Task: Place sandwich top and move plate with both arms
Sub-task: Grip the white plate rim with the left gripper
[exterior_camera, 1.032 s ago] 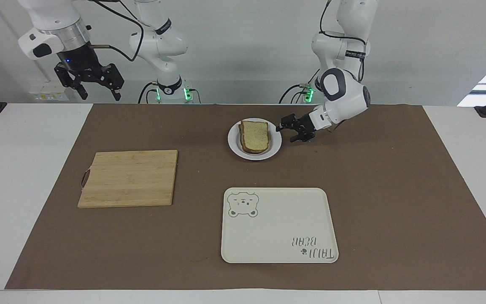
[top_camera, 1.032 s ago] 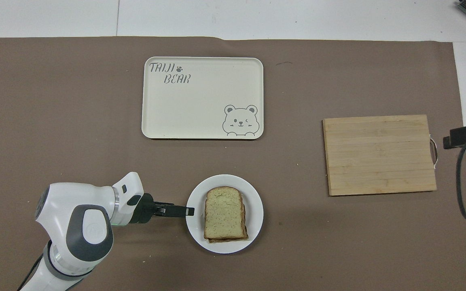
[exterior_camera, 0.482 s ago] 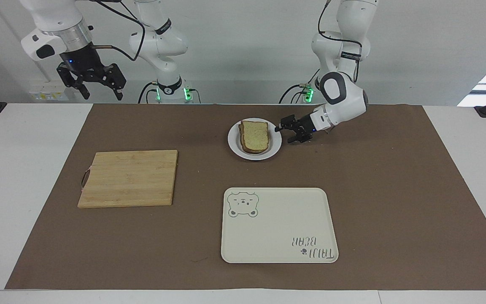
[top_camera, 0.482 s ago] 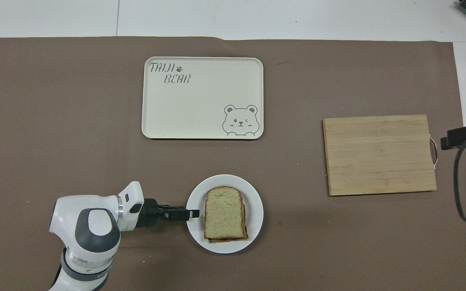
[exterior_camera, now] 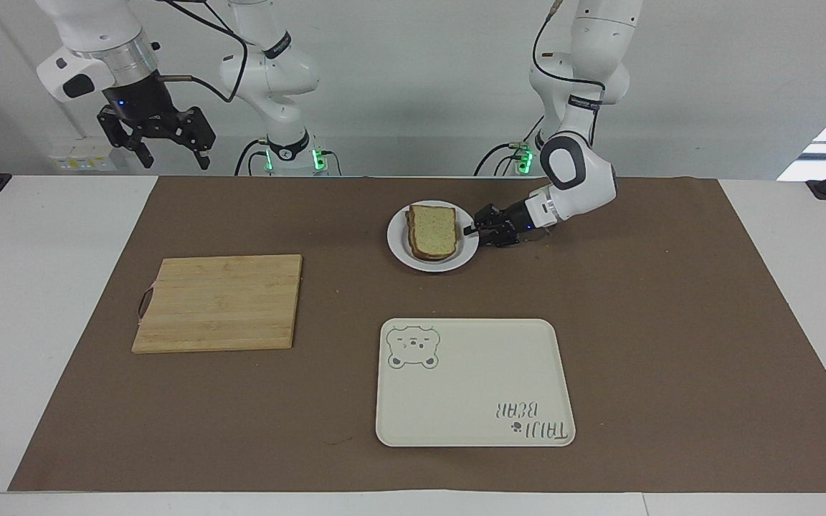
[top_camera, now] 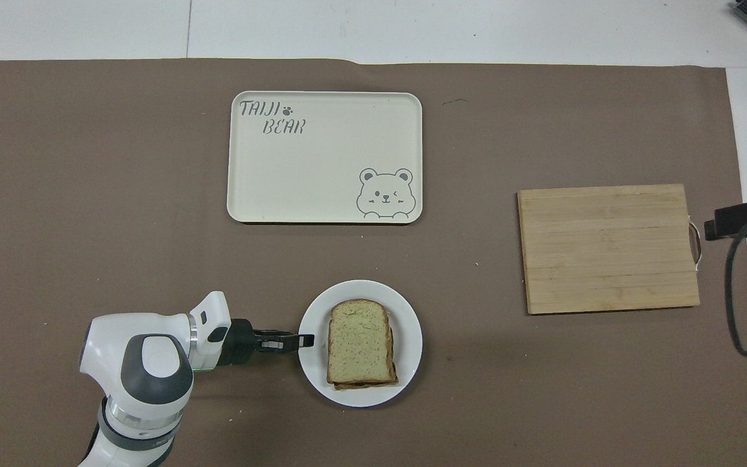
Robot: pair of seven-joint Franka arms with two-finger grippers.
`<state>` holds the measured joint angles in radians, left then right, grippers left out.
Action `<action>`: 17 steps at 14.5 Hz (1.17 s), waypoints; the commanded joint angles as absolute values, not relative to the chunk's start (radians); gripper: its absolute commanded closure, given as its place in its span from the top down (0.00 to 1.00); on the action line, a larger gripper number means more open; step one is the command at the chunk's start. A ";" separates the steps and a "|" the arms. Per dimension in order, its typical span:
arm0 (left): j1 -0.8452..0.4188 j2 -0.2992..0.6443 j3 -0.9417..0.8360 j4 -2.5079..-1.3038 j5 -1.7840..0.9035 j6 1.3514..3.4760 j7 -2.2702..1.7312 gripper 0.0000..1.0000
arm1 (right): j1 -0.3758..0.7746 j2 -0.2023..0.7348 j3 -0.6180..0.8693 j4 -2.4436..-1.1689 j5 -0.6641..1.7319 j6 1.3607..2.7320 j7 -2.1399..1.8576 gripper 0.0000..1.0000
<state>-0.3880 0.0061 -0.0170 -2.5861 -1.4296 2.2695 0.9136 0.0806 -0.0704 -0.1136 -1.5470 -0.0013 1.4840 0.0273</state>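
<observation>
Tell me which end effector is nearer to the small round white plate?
Left. The left end effector is shut on the rim of the small round white plate; the right end effector waits raised at its own table end.

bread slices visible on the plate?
2. The sandwich top lies uppermost on the plate; a second slice's crust peeks out beneath it. More filling or slices between may be hidden.

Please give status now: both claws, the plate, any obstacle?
Left claw shut on plate rim. Right claw open, waiting high. Bread slice on top. No obstacle.
</observation>
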 commanded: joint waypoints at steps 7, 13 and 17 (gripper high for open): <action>-0.382 0.009 0.002 -2.580 -1.453 2.229 0.922 0.00 | 0.072 -0.078 -0.110 -1.546 -0.009 1.477 -0.002 1.00; -0.284 0.008 0.005 -2.533 -1.450 2.126 0.896 0.00 | 0.072 -0.078 -0.110 -1.546 -0.009 1.477 -0.002 1.00; -0.219 0.031 0.006 -2.476 -1.434 2.062 0.877 0.00 | 0.072 -0.078 -0.110 -1.546 -0.009 1.477 -0.002 1.00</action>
